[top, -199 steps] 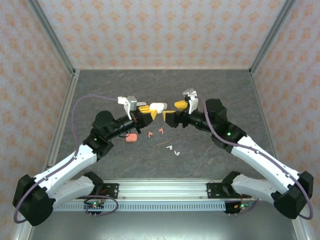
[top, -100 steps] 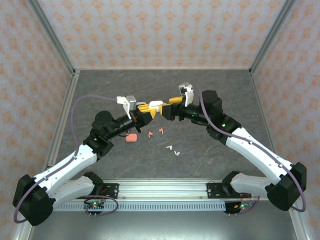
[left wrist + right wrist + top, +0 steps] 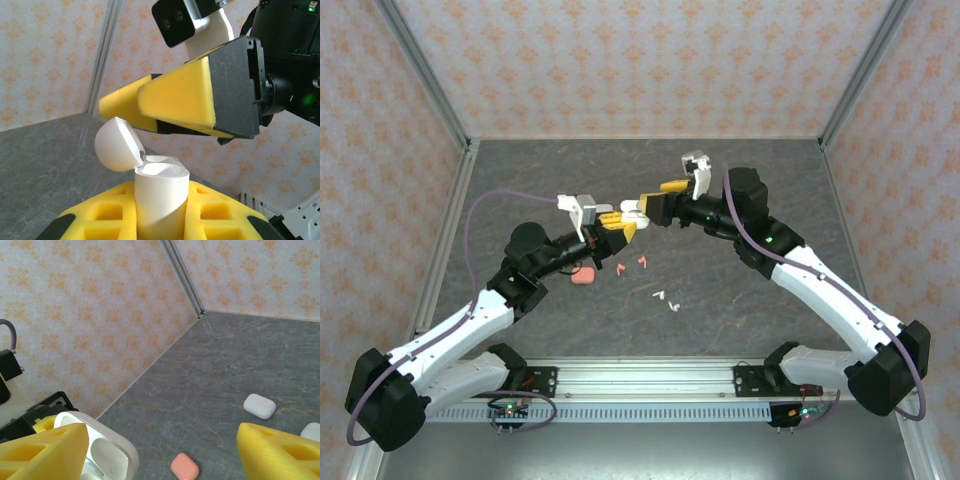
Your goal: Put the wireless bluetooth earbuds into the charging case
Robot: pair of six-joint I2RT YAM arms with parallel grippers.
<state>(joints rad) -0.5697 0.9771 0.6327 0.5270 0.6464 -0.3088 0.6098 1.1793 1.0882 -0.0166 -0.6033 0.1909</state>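
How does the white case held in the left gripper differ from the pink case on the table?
The white case is held off the table by the left gripper; the pink case lies flat on it. The white case's lid is flipped open; the pink case is shut. Both are small rounded cases.

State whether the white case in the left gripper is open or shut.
Open: the white case has its lid swung back, showing its hollow inside.

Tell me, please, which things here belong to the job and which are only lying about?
In use: open white case in left gripper; pink earbuds; white earbuds.
Lying about: shut pink case; shut white case.
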